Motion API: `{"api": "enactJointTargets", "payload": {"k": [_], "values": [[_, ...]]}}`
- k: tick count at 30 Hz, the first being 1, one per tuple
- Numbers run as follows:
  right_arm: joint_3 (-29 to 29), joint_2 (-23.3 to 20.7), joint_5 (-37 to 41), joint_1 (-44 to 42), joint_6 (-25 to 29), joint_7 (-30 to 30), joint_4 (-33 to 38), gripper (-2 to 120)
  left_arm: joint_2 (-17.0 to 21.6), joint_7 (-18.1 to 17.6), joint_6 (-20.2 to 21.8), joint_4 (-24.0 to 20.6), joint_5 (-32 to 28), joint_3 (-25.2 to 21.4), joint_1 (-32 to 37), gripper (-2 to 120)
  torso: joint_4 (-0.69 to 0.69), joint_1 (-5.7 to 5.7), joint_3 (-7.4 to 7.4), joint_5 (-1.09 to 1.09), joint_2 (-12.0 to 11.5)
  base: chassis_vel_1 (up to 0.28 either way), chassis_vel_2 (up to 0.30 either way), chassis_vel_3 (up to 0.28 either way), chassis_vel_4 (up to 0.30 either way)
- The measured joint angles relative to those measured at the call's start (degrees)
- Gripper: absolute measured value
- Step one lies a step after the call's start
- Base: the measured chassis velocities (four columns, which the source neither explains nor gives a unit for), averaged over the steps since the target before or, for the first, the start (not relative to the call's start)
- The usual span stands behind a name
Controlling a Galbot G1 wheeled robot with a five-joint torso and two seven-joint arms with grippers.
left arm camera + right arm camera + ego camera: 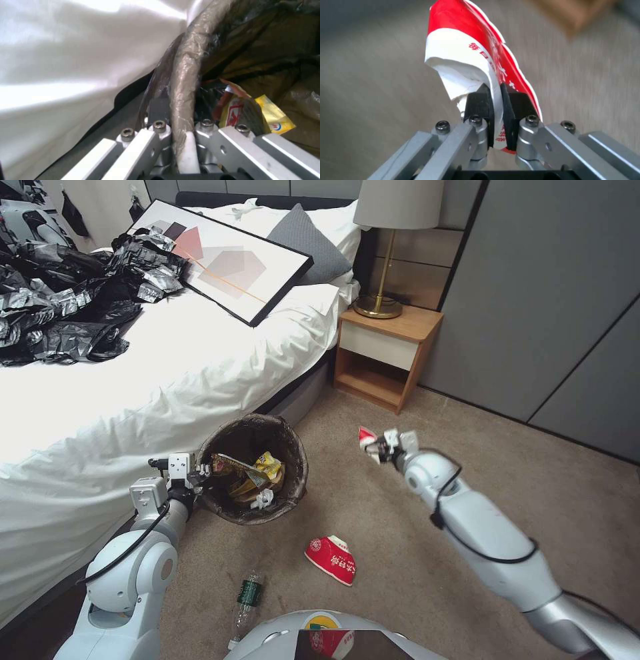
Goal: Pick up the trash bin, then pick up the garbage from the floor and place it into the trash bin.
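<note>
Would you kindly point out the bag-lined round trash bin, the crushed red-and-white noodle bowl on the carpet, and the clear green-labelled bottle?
bag-lined round trash bin (298, 450): head view, rim.
crushed red-and-white noodle bowl (331, 561): head view, red side.
clear green-labelled bottle (249, 593): head view, label.

Both arms are glossy white rounded shells with silver-grey joint sections. A thin black cable loops outside each forearm. The left gripper (200, 473) has a boxy white-and-grey wrist block; its silver bars carry dark hex-socket screws, with black pads at the tips. The right gripper (496, 110) has the same silver bars and screws, ending in black pads (479, 105). A rounded white torso edge (293, 623) bears a yellow-green mark.
</note>
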Motion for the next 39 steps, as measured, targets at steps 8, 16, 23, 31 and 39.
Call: {"api": "enactJointTargets", "payload": {"k": [8,16,23,31,39], "values": [[0.4,-11.5,29.1,11.2,-0.1,9.0,26.1,6,-0.1,-0.6,0.1,-1.6,-0.8,0.6,0.6,0,0.03,0.00,-0.01,-0.05,0.0,0.000,0.000,0.000,0.000],[-12.5,-12.0,46.9,27.6,-0.1,10.8,34.0,6,-0.5,0.4,0.1,-1.0,1.0,1.6,0.1,0,0.04,0.00,-0.01,0.00,0.0,0.000,0.000,0.000,0.000],[-28.4,-8.1,48.0,36.5,-0.1,11.5,32.1,6,-0.7,0.5,0.1,-0.2,1.1,1.1,-0.4,0,0.05,0.00,0.00,-0.03,0.0,0.000,0.000,0.000,0.000],[-38.2,-5.4,44.1,35.4,-0.1,12.6,26.9,6,-0.8,0.5,0.2,0.5,0.8,0.4,-0.9,0,0.04,0.00,0.00,-0.02,0.0,0.000,0.000,0.000,0.000],[-36.3,-5.4,39.1,29.7,-0.1,10.3,21.8,6,-0.8,0.5,0.2,1.0,0.6,0.7,-1.7,0,0.03,0.00,0.00,-0.01,0.0,0.000,0.000,0.000,0.000]]}}
